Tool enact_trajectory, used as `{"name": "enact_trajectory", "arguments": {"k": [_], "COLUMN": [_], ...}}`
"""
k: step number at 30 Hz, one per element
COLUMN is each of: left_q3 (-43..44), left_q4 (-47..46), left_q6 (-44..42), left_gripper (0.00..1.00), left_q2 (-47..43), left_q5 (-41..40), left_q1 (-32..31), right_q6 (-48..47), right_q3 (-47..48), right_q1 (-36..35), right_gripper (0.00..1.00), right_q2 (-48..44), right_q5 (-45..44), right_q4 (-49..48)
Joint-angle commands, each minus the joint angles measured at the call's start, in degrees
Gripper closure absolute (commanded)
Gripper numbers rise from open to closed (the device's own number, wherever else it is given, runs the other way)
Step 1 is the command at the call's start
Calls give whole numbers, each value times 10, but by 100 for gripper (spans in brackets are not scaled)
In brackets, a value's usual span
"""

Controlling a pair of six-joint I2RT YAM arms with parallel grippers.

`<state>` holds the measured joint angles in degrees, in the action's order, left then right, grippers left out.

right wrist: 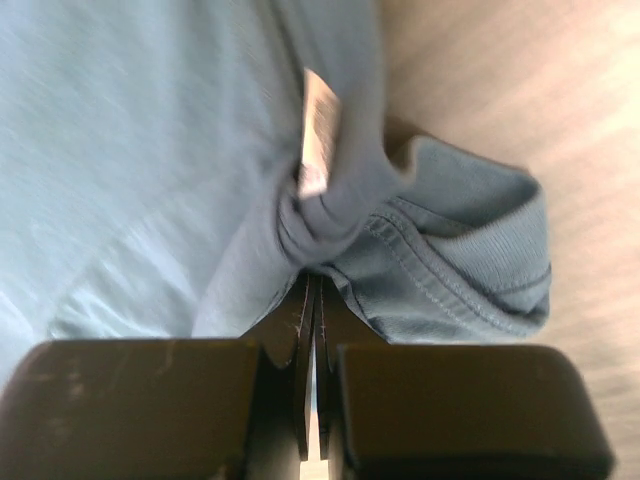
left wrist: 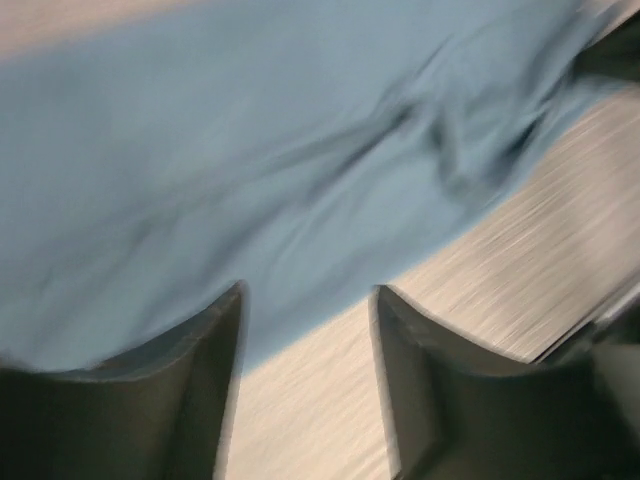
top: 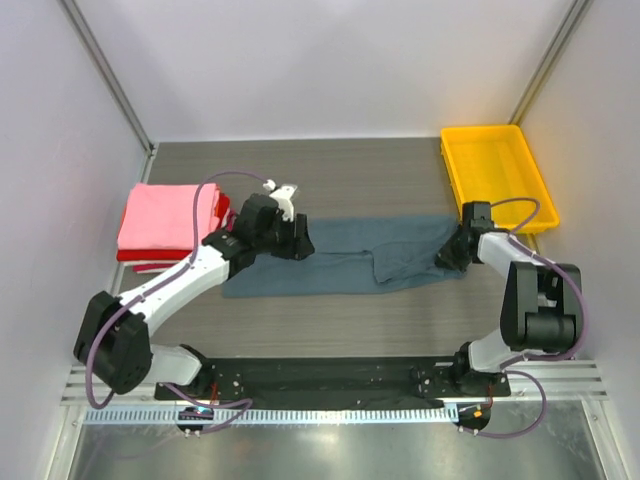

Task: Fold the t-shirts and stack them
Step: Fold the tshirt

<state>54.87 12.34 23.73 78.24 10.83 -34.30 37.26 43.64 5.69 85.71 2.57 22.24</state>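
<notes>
The slate blue-grey t-shirt (top: 345, 255) lies stretched out as a long band across the middle of the table. My left gripper (top: 298, 240) is open at its left part, fingers (left wrist: 180, 390) well above the shirt's edge (left wrist: 250, 190) and the bare table, holding nothing. My right gripper (top: 450, 252) is shut on a bunch of the shirt's fabric by the collar (right wrist: 440, 250) and white label (right wrist: 318, 130) at the right end. A stack of folded tees, pink (top: 165, 218) on top of red (top: 222, 212), lies at the left.
A yellow plastic tray (top: 497, 172) stands at the back right corner. White walls enclose the table on three sides. The black base rail (top: 330, 380) runs along the near edge.
</notes>
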Motion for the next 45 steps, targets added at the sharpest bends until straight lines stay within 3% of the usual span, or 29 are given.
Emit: {"name": "enact_trajectory", "arguments": {"k": [1,7,12,16,20,25,35,44,45], "left_q3": [-25,-73,-84,-79,-59,-55,-31,-28,-24], "left_q4": [108,181,221,256,283,266,247,233,234], "left_q6": [-4,53,69,64,40,33,3,-1,-1], "left_gripper": [38,32,36,36,39,44,50,60,65], "left_q2": [-62,-157,-169,-134,-58,-13,67,130,133], "left_q5": [-81,-185,-187,-208,-237,-257,-314,-345,-347], "left_q1": [-5,-6,-10,-43,-117,-130,-132,-130,-129], "right_q6": [26,24,32,28,22,16,16,17,17], "right_q3": [31,157,260,333,436,547,572,573,573], "right_q1": [-16,-36,-78,-78,-77,-75,-69,-64,-65], "right_gripper": [95,95,95,96,95,95,95,95,95], "right_q2": [47,145,232,291,370,444,464,464,465], "right_q5": [-80,-100,-108,-105,-100,-83,-46,-35,-35], "right_q4": [-7,4,29,39,68,104,113,112,112]}}
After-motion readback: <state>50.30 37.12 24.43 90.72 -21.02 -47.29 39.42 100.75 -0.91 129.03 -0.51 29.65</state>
